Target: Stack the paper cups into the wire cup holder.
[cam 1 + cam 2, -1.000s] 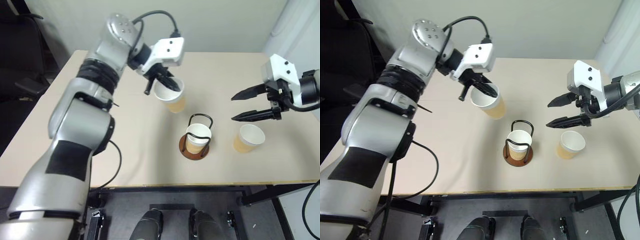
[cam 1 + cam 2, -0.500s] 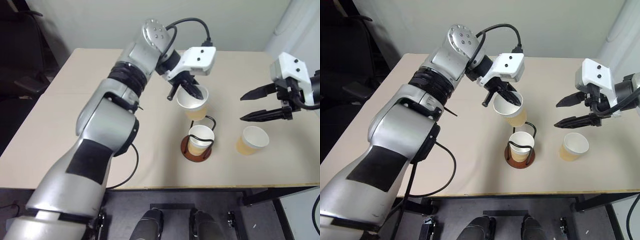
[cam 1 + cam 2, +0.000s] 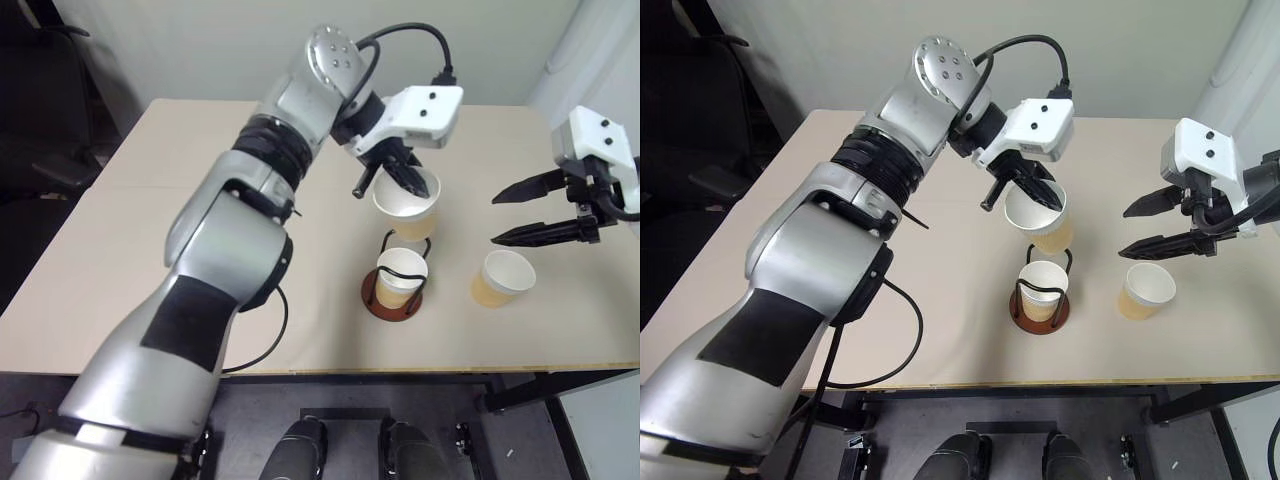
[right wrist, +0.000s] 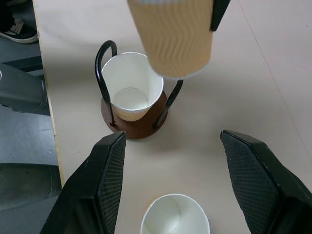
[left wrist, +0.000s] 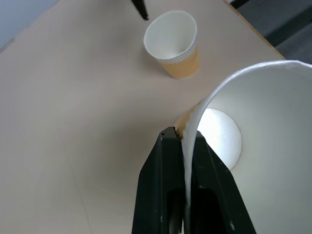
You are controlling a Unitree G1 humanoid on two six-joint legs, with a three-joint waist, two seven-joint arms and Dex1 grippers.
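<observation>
My left gripper (image 3: 404,181) is shut on the rim of a tan paper cup (image 3: 408,212), one finger inside the cup and one outside. The cup hangs slightly tilted, just above and behind the wire cup holder (image 3: 371,298). In the left wrist view the black fingers (image 5: 168,195) pinch the cup's white wall (image 5: 263,146). A second paper cup (image 3: 400,277) stands inside the holder's black wire loops. A third paper cup (image 3: 500,278) stands upright on the table to the right. My right gripper (image 3: 497,220) hovers open above that cup, holding nothing.
The beige table (image 3: 110,240) has bare room on the left and at the back. Its front edge (image 3: 450,370) runs close below the holder. A dark chair (image 3: 40,120) stands off the table's left side.
My left arm has swung right with the cup, from back left of the holder to just over it. The right gripper stays open beside the standing cup.
</observation>
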